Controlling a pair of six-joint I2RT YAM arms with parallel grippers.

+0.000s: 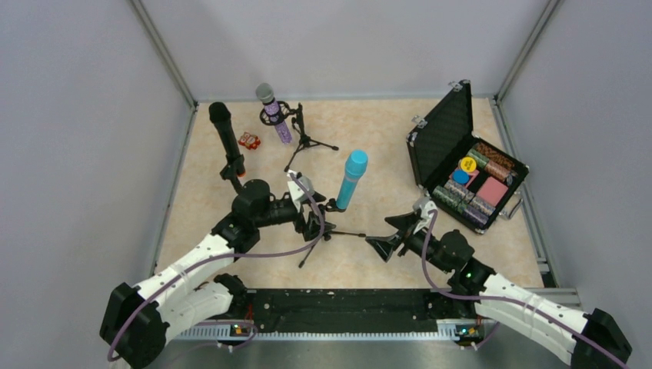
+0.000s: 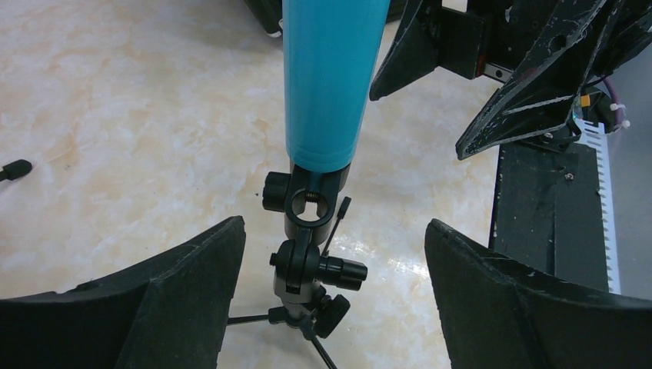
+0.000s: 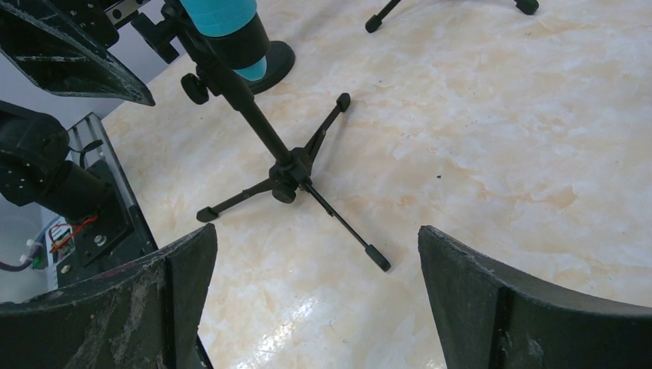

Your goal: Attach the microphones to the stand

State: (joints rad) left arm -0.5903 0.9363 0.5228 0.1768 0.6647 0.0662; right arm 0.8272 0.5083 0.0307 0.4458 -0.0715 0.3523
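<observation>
The turquoise microphone stands upright in the clip of a black tripod stand at the table's middle. In the left wrist view its body sits in the clip. My left gripper is open and straddles the stand's head without touching it. My right gripper is open and empty to the right of the stand's feet. The black microphone with an orange end stands upright at the left. The purple microphone sits in a second stand at the back.
An open black case with poker chips lies at the right. A small red object lies near the purple microphone. Grey walls close the table on three sides. The arms' base rail runs along the near edge.
</observation>
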